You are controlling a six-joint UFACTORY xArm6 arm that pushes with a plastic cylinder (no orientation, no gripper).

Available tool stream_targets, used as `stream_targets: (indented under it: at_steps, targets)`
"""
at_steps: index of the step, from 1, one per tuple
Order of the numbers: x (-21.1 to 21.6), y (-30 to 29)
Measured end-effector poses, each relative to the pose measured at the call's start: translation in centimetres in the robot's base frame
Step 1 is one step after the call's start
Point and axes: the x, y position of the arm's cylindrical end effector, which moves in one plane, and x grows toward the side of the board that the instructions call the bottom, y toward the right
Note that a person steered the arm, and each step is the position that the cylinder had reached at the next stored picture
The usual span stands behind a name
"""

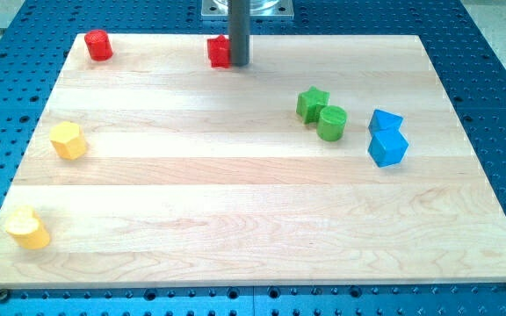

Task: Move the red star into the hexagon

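Where wooden board [235,193] meets the view's top edge: my tip [238,64], bare rod end grasping nothing, touching right side of red block [219,52], probably the star. Counted: two red, two yellow, two green, two blue. Yellow hexagon block [68,140] far left. No readable writing.

No text, label, brand, number or sign can be read anywhere in the camera view. The wooden tabletop [235,193] shows only plain grain, the coloured blocks have bare faces, and the blue perforated surface [490,79] around it carries no markings that can be made out.
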Motion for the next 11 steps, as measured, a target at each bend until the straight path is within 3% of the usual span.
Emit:
stream_targets:
  at_steps: [1,2,3,5,6,7,9,10,11]
  targets:
    - [0.0,5.1]
    - [-3.1,8.4]
    - [-4.1,3.9]
    - [1.2,-8.3]
    - [-0.5,-8.6]
    - [3.0,-14.0]
    - [1.8,-18.0]
    - [5.0,-22.2]
    - [8.7,-22.5]
